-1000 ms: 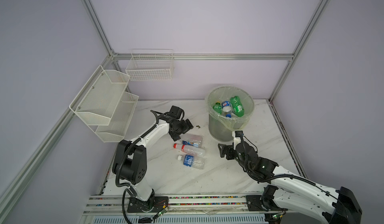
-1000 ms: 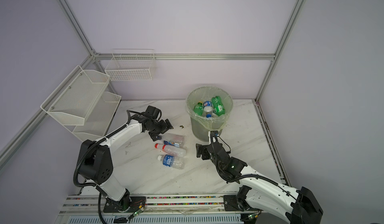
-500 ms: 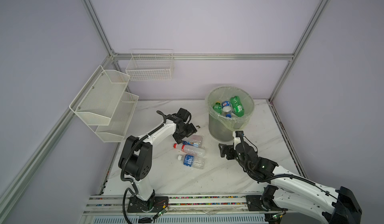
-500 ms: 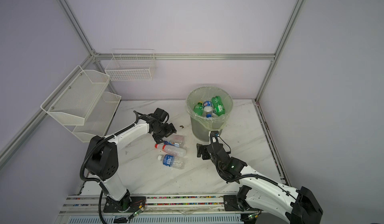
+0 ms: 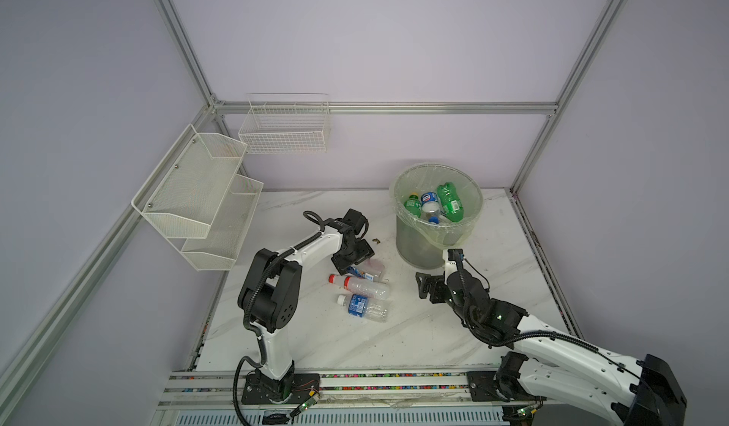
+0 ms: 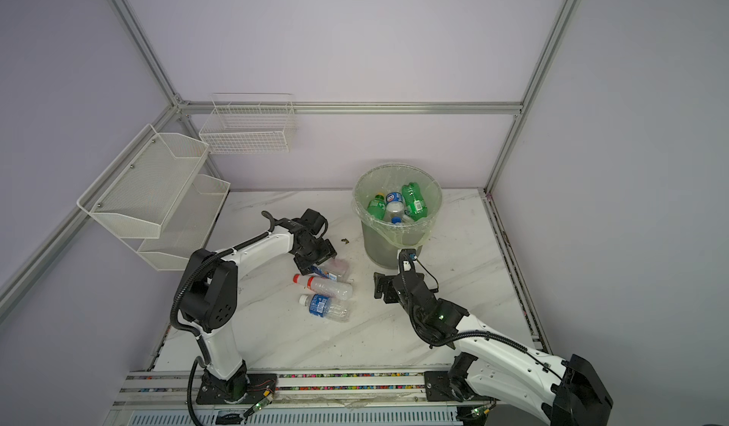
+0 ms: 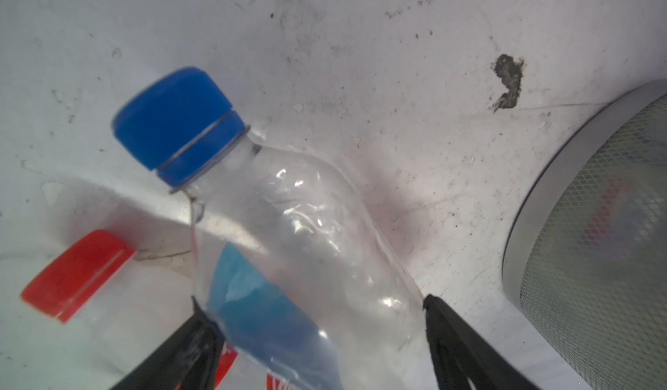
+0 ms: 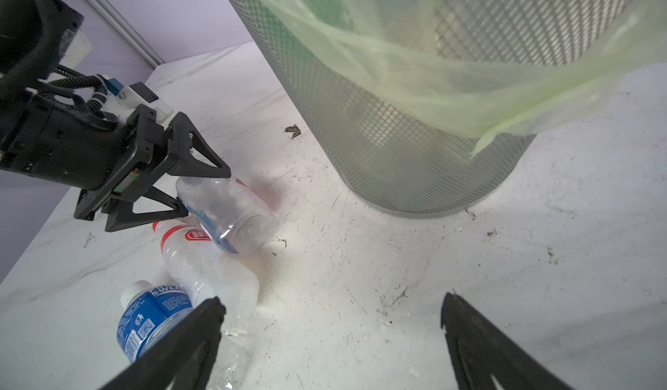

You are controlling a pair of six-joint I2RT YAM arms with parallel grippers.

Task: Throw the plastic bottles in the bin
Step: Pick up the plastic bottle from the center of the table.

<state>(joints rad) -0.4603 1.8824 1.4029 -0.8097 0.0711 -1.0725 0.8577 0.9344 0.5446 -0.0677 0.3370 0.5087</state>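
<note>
Three plastic bottles lie together on the white table. Farthest back is a clear blue-capped bottle (image 7: 296,225) (image 5: 372,268) (image 6: 335,268) with a blue label. My left gripper (image 7: 315,308) (image 5: 355,260) (image 6: 315,262) straddles its upper body, a finger on each side; it still rests on the table. A red-capped bottle (image 5: 363,286) (image 8: 187,258) lies right beside it, and a blue-labelled bottle (image 5: 363,307) (image 8: 151,319) nearer the front. The bin (image 5: 434,238) (image 6: 394,246) (image 8: 397,135) at the back right holds green and clear bottles (image 5: 447,203). My right gripper (image 8: 332,301) (image 5: 424,288) hangs open and empty in front of the bin.
White mesh shelves (image 5: 197,195) and a wire basket (image 5: 284,128) hang on the left and back walls. A dark speck of debris (image 5: 376,240) (image 7: 507,77) lies between my left gripper and the bin. Aluminium frame posts edge the table.
My left gripper has come down over the blue-capped bottle, and its jaws have narrowed around it. The right arm has stayed put.
</note>
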